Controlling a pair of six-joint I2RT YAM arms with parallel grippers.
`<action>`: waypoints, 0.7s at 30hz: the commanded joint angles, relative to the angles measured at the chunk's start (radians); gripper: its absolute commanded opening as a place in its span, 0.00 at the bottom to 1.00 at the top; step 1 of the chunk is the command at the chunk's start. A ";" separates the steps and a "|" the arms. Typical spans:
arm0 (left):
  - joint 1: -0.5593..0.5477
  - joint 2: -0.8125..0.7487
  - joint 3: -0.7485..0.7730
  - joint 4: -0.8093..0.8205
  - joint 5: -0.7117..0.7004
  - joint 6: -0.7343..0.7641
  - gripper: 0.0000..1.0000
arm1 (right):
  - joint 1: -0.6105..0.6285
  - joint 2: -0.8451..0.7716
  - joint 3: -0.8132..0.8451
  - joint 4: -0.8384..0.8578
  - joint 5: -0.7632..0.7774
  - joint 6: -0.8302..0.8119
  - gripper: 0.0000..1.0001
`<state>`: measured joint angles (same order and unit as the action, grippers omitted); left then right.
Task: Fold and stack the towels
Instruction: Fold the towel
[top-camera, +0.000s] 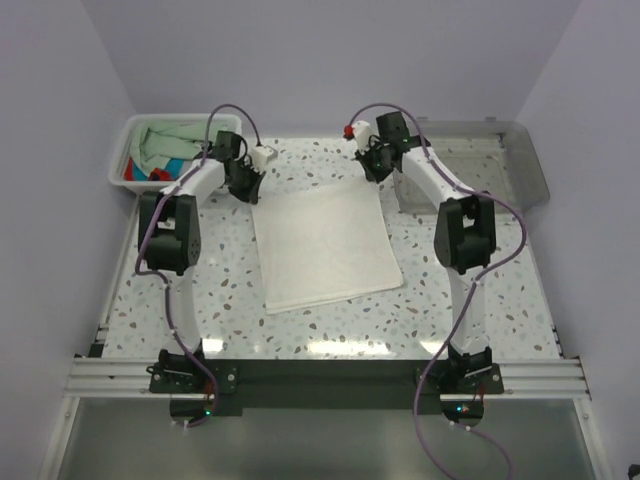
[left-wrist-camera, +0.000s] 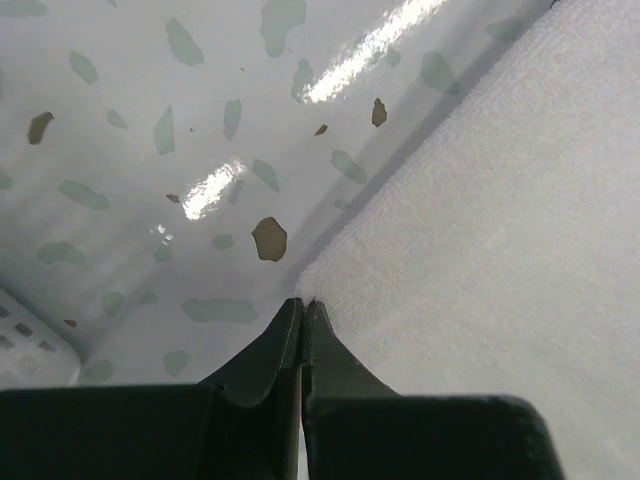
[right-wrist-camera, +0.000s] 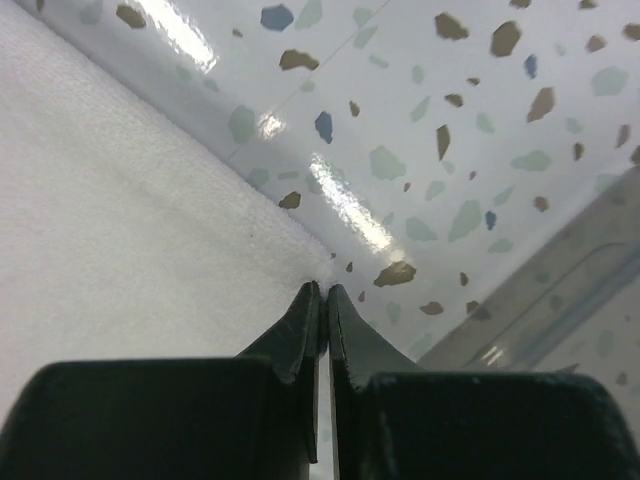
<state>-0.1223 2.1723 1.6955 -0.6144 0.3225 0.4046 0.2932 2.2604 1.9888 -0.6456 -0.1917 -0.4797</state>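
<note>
At the middle of the speckled desk (top-camera: 200, 290) a white towel (top-camera: 325, 245) lies spread flat. The left pincer (left-wrist-camera: 302, 305) is pressed together on the towel's far left corner, and the right pincer (right-wrist-camera: 323, 292) pinches the far right corner. More towels (top-camera: 165, 150), mint and turquoise-and-red, sit in the white basket (top-camera: 120, 165) at far left. A clear tray (top-camera: 528, 165) stands far right.

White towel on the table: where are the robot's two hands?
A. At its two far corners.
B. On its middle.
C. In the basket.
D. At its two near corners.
A: the left hand and the right hand each have closed tips at a far corner of the towel.
</note>
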 joint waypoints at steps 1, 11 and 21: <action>0.016 -0.150 -0.019 0.074 0.044 0.005 0.00 | -0.011 -0.148 -0.031 0.092 0.023 0.010 0.00; 0.012 -0.433 -0.325 0.140 0.012 -0.174 0.00 | -0.012 -0.340 -0.289 0.093 0.047 0.050 0.00; -0.017 -0.747 -0.658 0.197 -0.019 -0.478 0.00 | -0.012 -0.475 -0.504 0.104 0.116 0.167 0.00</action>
<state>-0.1406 1.5101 1.0973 -0.4488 0.3519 0.0471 0.2947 1.8786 1.5253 -0.5606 -0.1635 -0.3614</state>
